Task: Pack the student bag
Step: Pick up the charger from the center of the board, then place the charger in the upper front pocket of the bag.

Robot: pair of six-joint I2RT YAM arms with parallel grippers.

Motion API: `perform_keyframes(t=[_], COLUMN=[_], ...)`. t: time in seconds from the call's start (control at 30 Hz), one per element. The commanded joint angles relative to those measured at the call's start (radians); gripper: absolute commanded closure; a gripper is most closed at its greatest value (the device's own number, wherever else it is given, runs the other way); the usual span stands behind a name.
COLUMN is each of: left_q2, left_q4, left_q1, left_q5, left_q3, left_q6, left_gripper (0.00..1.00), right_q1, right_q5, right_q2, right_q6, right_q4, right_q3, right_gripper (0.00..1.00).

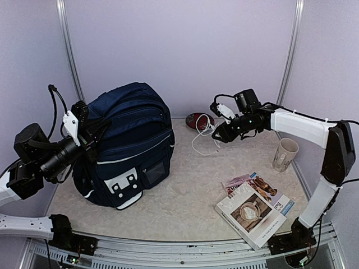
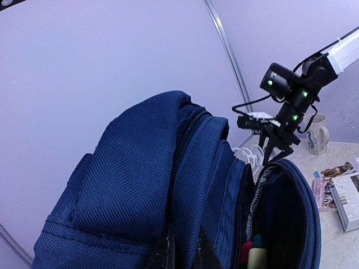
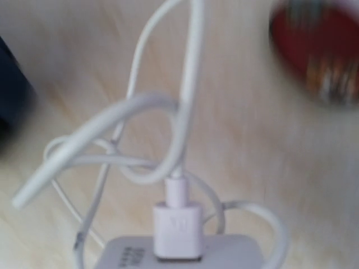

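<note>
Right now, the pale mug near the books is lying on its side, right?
Not quite: the pale mug near the books is standing upright, not lying on its side. The top external view shows it.

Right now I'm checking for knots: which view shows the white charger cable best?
Right wrist: the white charger cable fills the frame, plug seated in its adapter, though blurred. Top external shows it small; left wrist shows only loops behind the student bag.

We see a pale speckled table, navy backpack upright at left, round red object at back, white charger cable beside it, mug at right, book overlapping a booklet.
</note>
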Motion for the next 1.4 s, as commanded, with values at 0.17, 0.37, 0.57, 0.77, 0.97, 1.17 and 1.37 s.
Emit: perform_keyframes(t=[0.17,0.37,0.57,0.77,0.97,1.17,1.37], left_q2=[-0.004,-0.006,-0.008,-0.003,-0.007,-0.003,-0.012], left_q4=[0.066,0.068,0.071,0.072,0.075,0.075,0.081], left_q1=[0.013,0.015,0.019,0.02,0.023,0.024,0.029], left_q5=[0.022,0.028,0.031,0.037,0.044,0.049,0.051], left_q3=[0.0,0.0,0.0,0.001,-0.001,0.001,-0.002], left_q6=[-0.026,-0.029,-0.036,-0.041,-0.047,-0.048,-0.052], left_gripper=[1.0,1.0,1.0,1.0,1.0,1.0,1.0], right_q1=[0.008,0.027,0.181,0.376,0.456,0.496,0.497], right_q5=[-0.33,-0.461,-0.419,-0.329,-0.324,-0.241,-0.21], right_q2=[-0.24,-0.315,-0.281,-0.155,-0.025,0.049,0.104], right_q6=[0.105,0.209,0.186,0.063,0.012,-0.036,-0.173], right_q4=[0.25,0.387,0.414,0.431,0.456,0.461,0.262], right_q3=[0.068,0.146,0.241,0.336,0.349,0.362,0.396], right_gripper=[0.77,0.81,0.83,0.88,0.88,0.9,0.89])
